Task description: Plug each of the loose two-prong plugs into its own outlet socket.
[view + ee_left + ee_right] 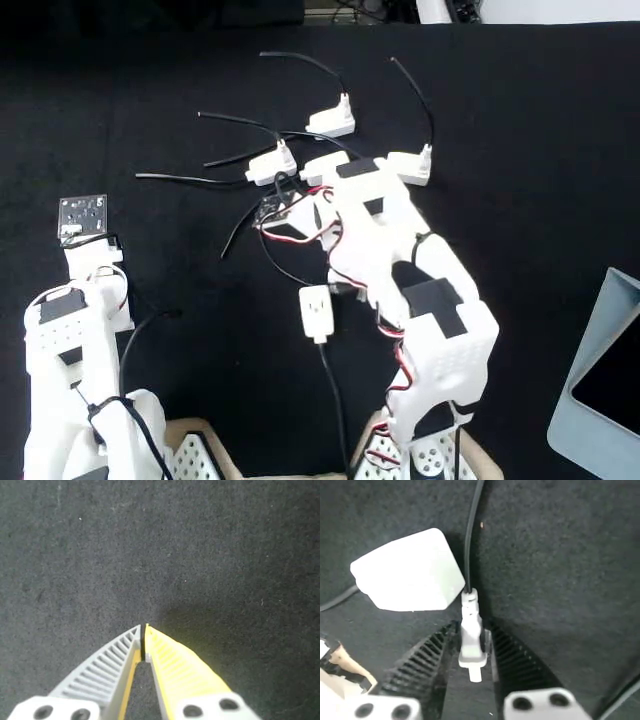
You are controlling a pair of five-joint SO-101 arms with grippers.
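The right gripper point(471, 629) is closed on one plug point(470, 647). Its two black ribbed fingers point(427, 652) press the pale plastic body from both sides, and a black cord point(472, 525) leads away from it. Just beside this cord lies a smooth white outlet block point(407, 572) with rounded corners. The right arm point(400, 260) is stretched forward over the black felt cloth point(520, 150). The left gripper point(144, 628) points down at bare cloth, tips touching, one finger white and one yellow, holding nothing. The high view shows five white blocks, each with a black cord.
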